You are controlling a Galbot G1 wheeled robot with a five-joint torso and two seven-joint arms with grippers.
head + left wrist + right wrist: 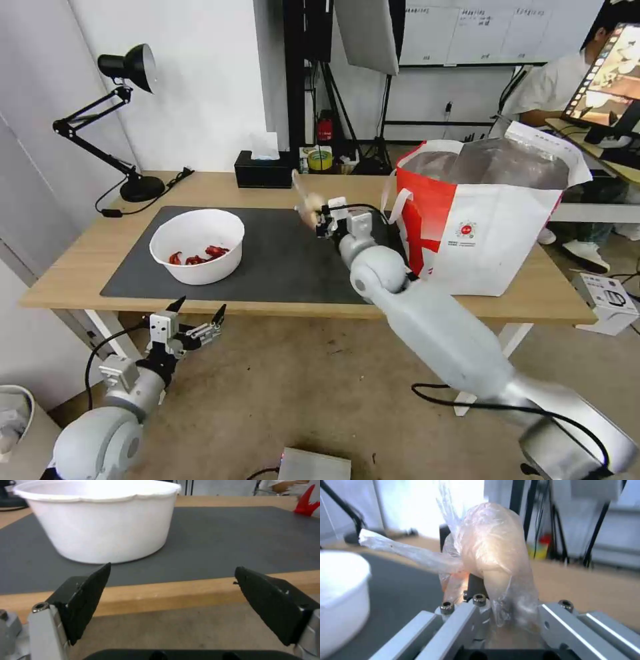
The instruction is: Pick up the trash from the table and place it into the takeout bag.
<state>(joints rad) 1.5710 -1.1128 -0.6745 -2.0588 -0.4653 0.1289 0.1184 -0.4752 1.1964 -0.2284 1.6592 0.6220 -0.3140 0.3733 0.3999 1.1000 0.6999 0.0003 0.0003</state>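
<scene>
Clamped on the tan ball wrapped in clear plastic (493,555), the right gripper (313,215) is raised above the dark grey mat (280,260), well to the left of the takeout bag (490,227); its fingers pinch the lower part of the bundle while a twisted tail of film (403,551) sticks out sideways toward the white bowl (197,245). The step in hand looks like the carry to the bag. To do it well, the ball should rise above the bag's foil-lined rim (493,163) before it travels sideways, since the wall of the bag stands taller than the gripper does now, and the white loop handle (399,200) hangs just where a low path would catch. Release should come only once the bundle is over the open mouth, with the loose tail inside too, as film may cling to a finger. Room is good above the mat and toward the bag's mouth; behind stand the black tissue box (263,170) and a roll of tape (321,160), so drifting toward the back of the table gains nothing. The bag sits at the right end of the table (80,267), near the front edge, and a hard nudge could shift it. The left gripper (198,319) waits spread wide and empty below the table's front edge, in front of the bowl with red scraps (200,255), well apart from the carry.
</scene>
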